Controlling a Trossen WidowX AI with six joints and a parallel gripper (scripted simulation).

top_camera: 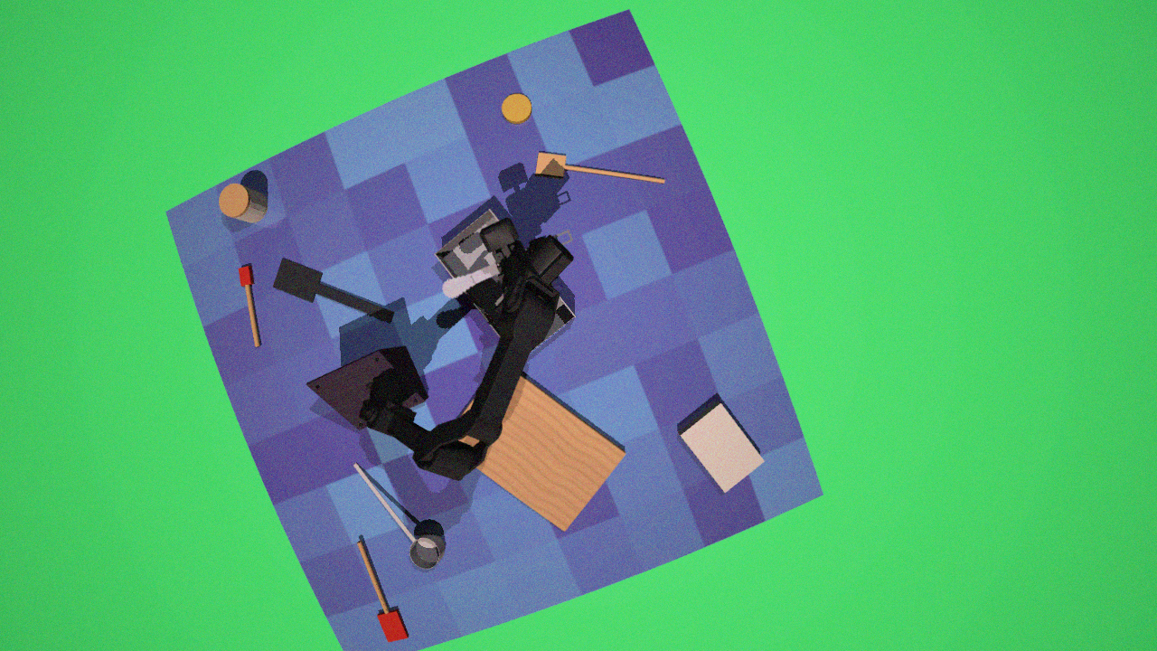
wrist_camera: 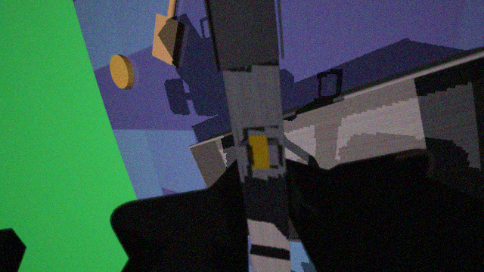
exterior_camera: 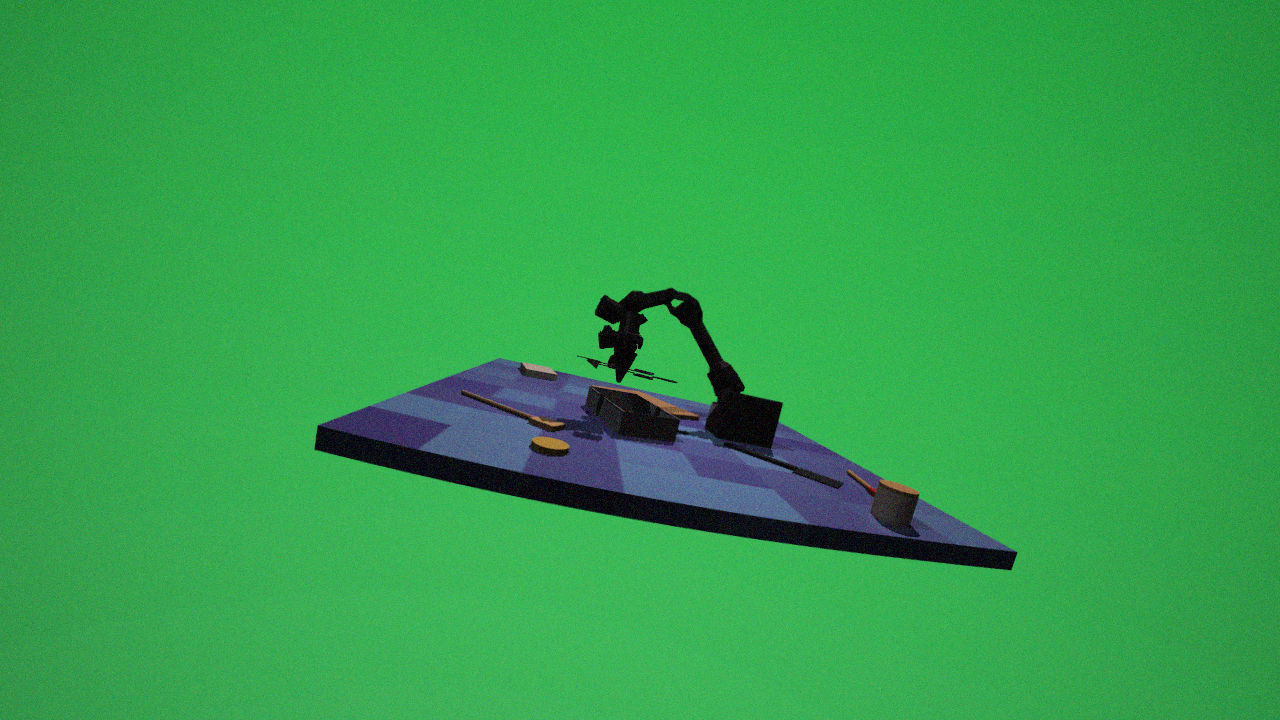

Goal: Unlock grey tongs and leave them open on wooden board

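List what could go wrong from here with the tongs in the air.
1. The tongs hang level over the roasting tin; a squeeze now, tips not down, likely leaves them locked.
2. The gripper grips them partway along, so tilting could let them slip before reaching the wooden board.

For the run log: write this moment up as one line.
phase: lift | gripper: shut on grey tongs | tongs: level, above roasting tin | wooden board: not reached
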